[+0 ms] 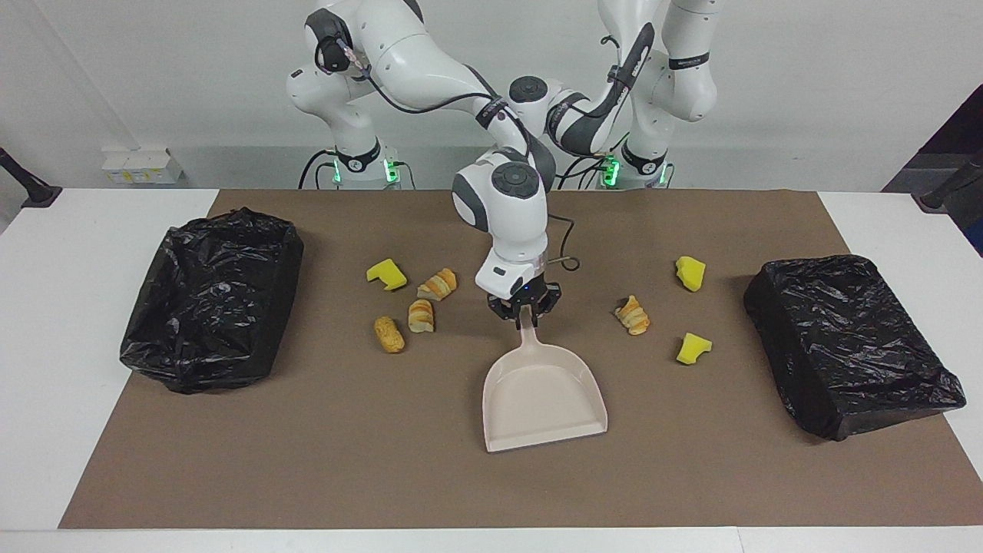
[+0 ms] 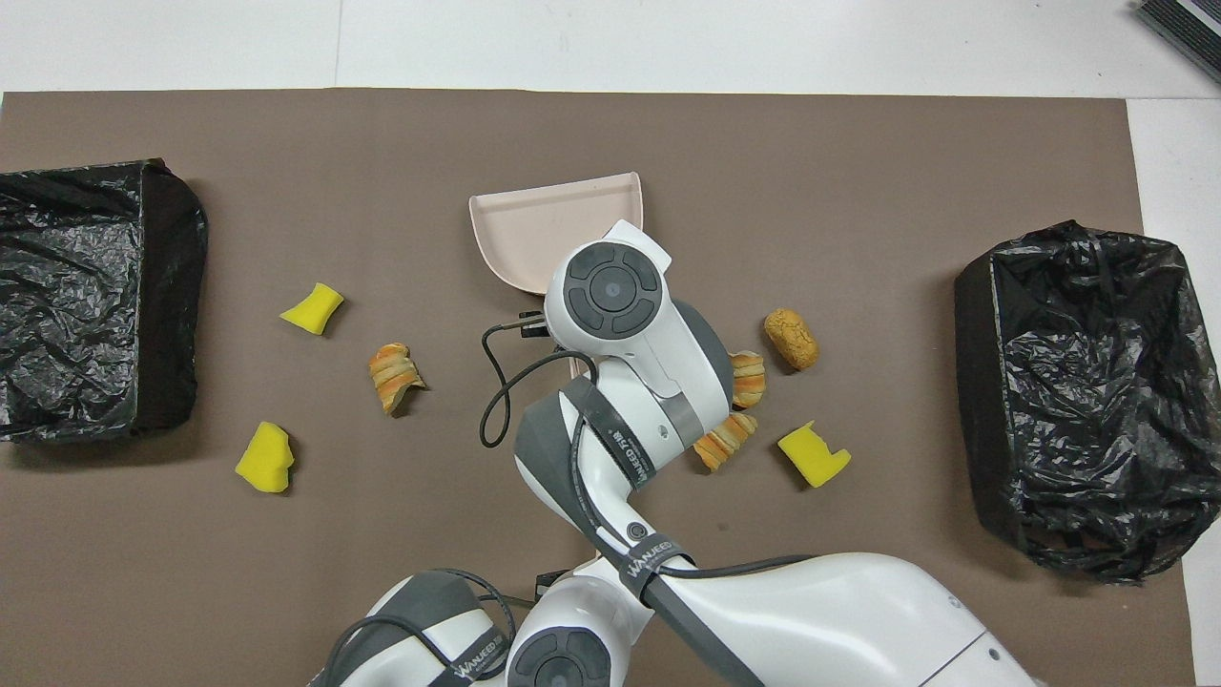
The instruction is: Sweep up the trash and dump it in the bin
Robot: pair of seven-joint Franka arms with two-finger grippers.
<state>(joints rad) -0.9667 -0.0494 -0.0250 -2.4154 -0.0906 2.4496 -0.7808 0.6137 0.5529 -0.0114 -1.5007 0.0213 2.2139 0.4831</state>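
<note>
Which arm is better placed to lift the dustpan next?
Right: its end effector grips the dustpan by the handle. The left arm sits back by the bases, its end effector hidden.
</note>
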